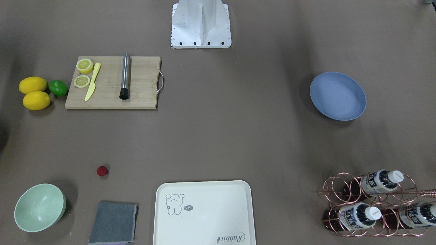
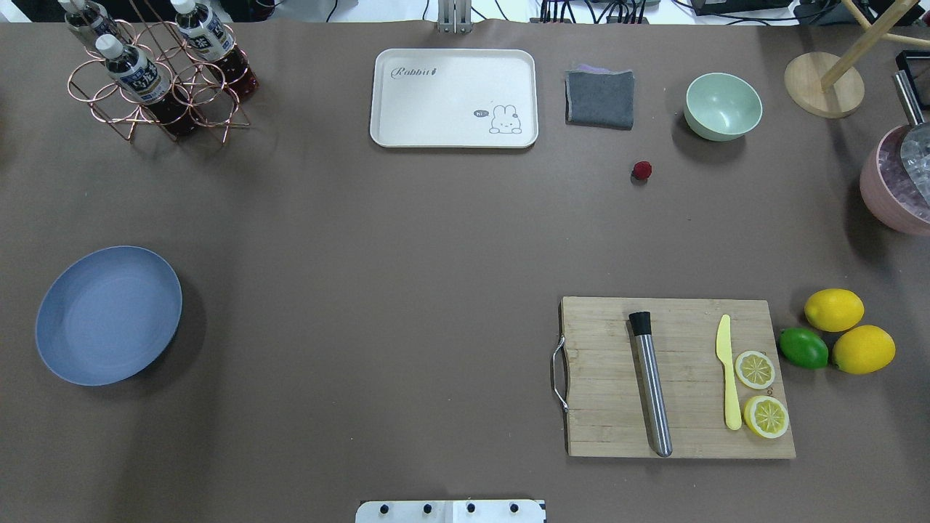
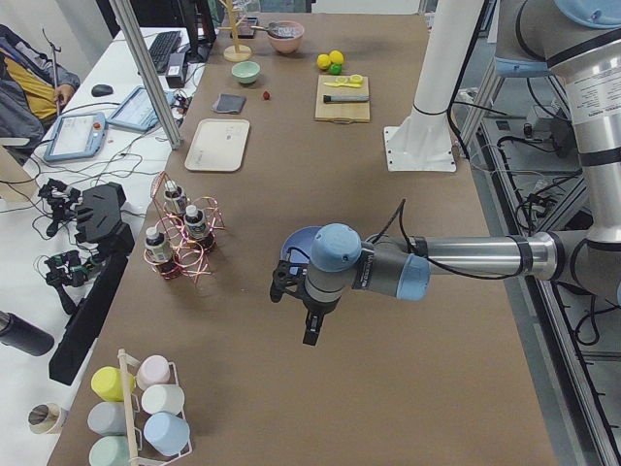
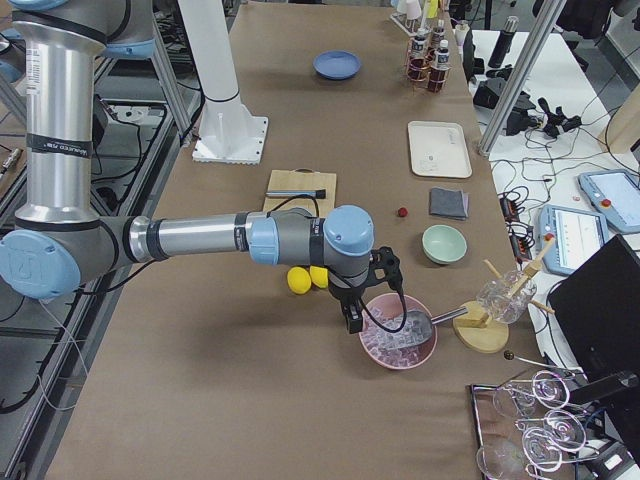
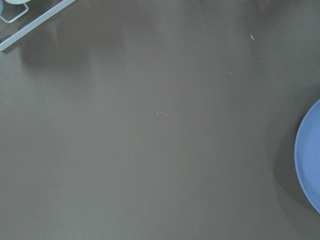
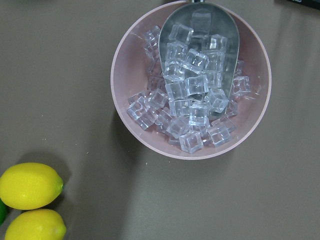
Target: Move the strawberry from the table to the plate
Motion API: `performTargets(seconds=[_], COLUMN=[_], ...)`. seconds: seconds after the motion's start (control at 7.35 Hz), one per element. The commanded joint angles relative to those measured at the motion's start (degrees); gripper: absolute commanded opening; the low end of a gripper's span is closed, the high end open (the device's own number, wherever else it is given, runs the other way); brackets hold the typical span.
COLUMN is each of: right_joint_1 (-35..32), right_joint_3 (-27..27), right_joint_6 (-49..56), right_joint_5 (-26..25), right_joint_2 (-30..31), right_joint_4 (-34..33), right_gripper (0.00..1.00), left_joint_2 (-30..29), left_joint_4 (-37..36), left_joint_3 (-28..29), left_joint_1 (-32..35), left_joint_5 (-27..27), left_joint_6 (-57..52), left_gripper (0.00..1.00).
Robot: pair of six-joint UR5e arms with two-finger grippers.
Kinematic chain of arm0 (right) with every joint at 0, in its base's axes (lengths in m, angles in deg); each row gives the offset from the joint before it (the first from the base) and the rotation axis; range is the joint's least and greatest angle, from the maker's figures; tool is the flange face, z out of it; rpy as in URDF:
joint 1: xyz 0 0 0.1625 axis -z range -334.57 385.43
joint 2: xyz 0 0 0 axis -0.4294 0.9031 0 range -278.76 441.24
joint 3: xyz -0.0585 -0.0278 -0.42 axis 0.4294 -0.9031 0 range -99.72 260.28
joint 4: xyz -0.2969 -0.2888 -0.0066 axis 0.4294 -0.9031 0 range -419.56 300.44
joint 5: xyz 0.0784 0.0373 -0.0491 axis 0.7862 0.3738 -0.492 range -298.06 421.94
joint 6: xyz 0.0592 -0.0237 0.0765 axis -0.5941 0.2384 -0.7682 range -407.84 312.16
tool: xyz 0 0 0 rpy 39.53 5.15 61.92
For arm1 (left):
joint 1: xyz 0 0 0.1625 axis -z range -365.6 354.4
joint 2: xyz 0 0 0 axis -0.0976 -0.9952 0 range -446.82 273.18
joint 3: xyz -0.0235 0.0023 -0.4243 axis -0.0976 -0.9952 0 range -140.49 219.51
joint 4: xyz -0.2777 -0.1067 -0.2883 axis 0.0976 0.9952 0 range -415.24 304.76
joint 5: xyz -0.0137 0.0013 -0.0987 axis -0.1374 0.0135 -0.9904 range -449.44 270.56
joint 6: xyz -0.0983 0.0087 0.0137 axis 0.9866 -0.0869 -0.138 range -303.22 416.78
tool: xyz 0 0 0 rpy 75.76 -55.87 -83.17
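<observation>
While the blue plate (image 2: 109,314) lies at the table's (image 2: 363,254) left side, the left gripper (image 3: 310,336) hangs above the table near it; I cannot tell how wide its pincer stands. The strawberry (image 2: 641,170) lies far right, near the grey cloth (image 2: 600,98) and green bowl (image 2: 723,106). The right gripper (image 4: 354,322) hangs over a pink ice bowl (image 6: 121,80), its pincer likewise unclear.
</observation>
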Motion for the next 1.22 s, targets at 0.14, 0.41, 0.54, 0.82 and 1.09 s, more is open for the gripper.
performTargets(seconds=[0.14,0.41,0.54,0.82,1.09], right_joint_1=[0.1,1.0,1.8,2.6,2.7], right_joint_3=[-0.1,-0.3,-0.2,0.1,0.1], right_joint_6=[0.0,0.0,-0.2,-0.3,-0.7], right_joint_5=[2.0,2.9,3.0,4.8,5.3], right_joint_2=[1.1,1.7,1.7,1.5,2.2], right_joint_4=[0.0,0.0,0.1,0.1,3.6], right_gripper=[1.0,1.0,1.0,1.0,1.0], left_joint_2=[1.6,1.0,1.0,-1.3,-7.9], left_joint_4=[3.3,6.6,14.5,27.7,28.5], left_joint_3=[0.0,-0.2,0.5,5.5,10.8], left_joint_1=[-0.4,-8.7,-14.9,-26.3,-33.8], left_joint_5=[-0.5,-0.5,0.1,5.2,11.0], left_joint_6=[0.4,5.8,17.8,33.9,41.6], left_gripper=[0.98,0.97,0.97,0.98,0.92])
